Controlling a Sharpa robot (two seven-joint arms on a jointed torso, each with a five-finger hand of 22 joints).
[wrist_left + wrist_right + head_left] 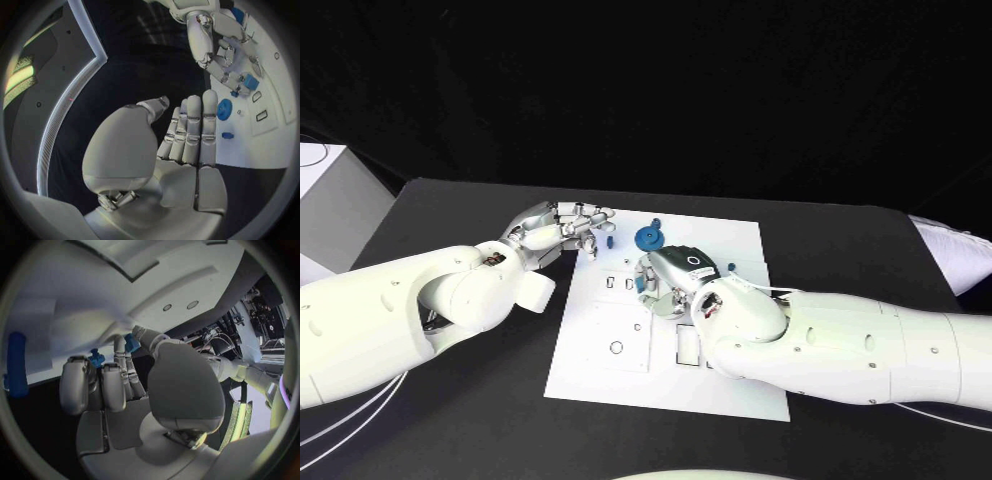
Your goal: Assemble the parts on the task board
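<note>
The white task board (733, 240) lies mid-table with several cut-outs. A round blue part (651, 238) sits near its far edge, and the left wrist view shows the same disc (224, 107). A small blue part (610, 240) lies beside it, close to my left hand (567, 228). That left hand (187, 135) hovers at the board's far left corner, fingers straight, holding nothing. My right hand (668, 270) is over the board's middle. It pinches a small blue block (131, 342) between thumb and finger, and the block (250, 81) shows at its fingertips. Just past the fingers is a blue peg (95, 358).
A long blue part (15, 365) lies on the board beyond my right hand. A white box (322, 195) stands off the table's left edge. Bare black table (459, 215) runs along the board's left side and in front of it.
</note>
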